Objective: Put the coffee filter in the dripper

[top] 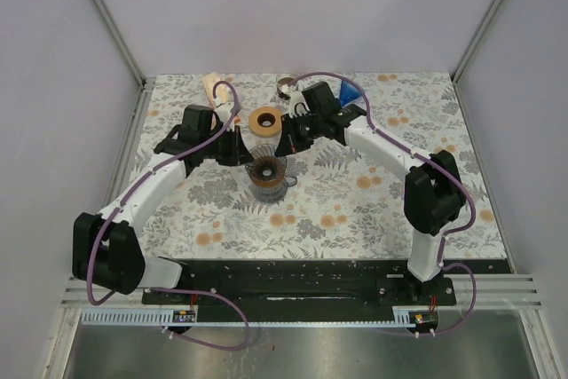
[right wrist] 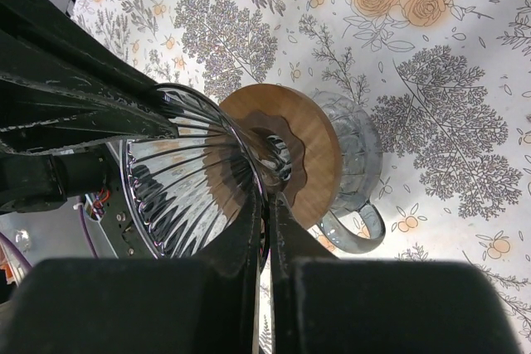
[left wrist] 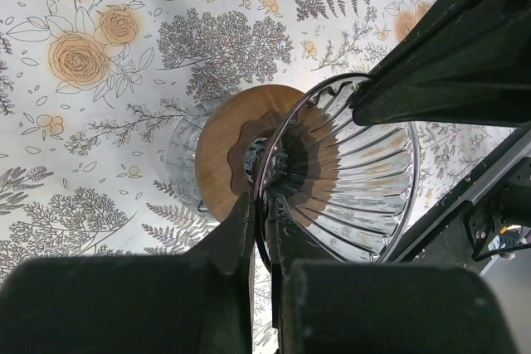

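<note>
The dripper [top: 264, 120] is a ribbed clear-glass cone with a round wooden collar. Both grippers hold it by the rim, resting on a glass cup [top: 267, 175] with a handle. My left gripper [left wrist: 261, 205] is shut on the near rim of the cone [left wrist: 348, 180]. My right gripper [right wrist: 267, 196] is shut on the opposite rim [right wrist: 182, 180]. From above, the left gripper [top: 244, 144] and the right gripper [top: 286, 135] flank the dripper. A beige paper item [top: 213, 86], apparently the filter, lies at the back left, away from both grippers.
A blue funnel [top: 351, 93] and a small metal item [top: 286, 86] stand at the back of the flowered tablecloth [top: 355, 201]. The cup also shows under the collar in the left wrist view [left wrist: 181, 155] and the right wrist view [right wrist: 357, 163]. Grey walls close three sides.
</note>
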Robot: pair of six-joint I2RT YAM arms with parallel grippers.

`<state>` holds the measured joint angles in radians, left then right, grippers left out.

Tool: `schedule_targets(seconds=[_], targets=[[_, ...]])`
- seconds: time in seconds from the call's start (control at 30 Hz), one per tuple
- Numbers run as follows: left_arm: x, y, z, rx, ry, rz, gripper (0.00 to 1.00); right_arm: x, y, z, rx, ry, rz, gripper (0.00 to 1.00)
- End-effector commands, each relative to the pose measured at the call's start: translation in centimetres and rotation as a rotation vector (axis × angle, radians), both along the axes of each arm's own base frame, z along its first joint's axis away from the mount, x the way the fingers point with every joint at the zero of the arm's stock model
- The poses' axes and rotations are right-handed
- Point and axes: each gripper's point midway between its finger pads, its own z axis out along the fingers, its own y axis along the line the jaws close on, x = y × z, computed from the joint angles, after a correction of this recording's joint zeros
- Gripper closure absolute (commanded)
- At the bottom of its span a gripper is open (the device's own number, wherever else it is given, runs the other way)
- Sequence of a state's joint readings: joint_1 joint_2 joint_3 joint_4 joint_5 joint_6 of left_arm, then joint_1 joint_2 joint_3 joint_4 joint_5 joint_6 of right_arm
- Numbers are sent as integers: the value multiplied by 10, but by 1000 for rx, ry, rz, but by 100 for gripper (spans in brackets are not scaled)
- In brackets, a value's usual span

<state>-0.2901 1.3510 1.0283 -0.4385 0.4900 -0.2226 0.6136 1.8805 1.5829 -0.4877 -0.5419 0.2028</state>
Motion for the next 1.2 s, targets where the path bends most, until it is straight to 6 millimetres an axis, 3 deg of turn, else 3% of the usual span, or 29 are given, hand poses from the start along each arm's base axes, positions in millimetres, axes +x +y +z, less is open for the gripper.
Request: schedule_targets(seconds=[0.0,0.17,0.37,0.47,0.7,0.9,1.1,1.17], targets=[[-8,3,-25,111,37,-85,100,-1,-14,-37,-113,-6,-6,100],[-24,4,-55,135,154,-121,100,-3,-17,-52,-142,25,-16,100],[-25,10,-65,148,241,-131,100,6,-19,-43,-182,36,-58,100],[-29,13,-81,161,283,-130,100,6,-21,-45,-193,36,-62,100],[-30,18,-101,189,341,-128,100,1,-26,-75,-233,84,-70,100],[-28,35,-113,302,269,-132,100,-8,-38,-95,-268,86,-77,100],[-33,32,-124,295,325,-157,100,-4,-32,-83,-250,72,-71,100],[-21,33,-115,308,299,-142,100,1,-28,-70,-231,50,-75,100]])
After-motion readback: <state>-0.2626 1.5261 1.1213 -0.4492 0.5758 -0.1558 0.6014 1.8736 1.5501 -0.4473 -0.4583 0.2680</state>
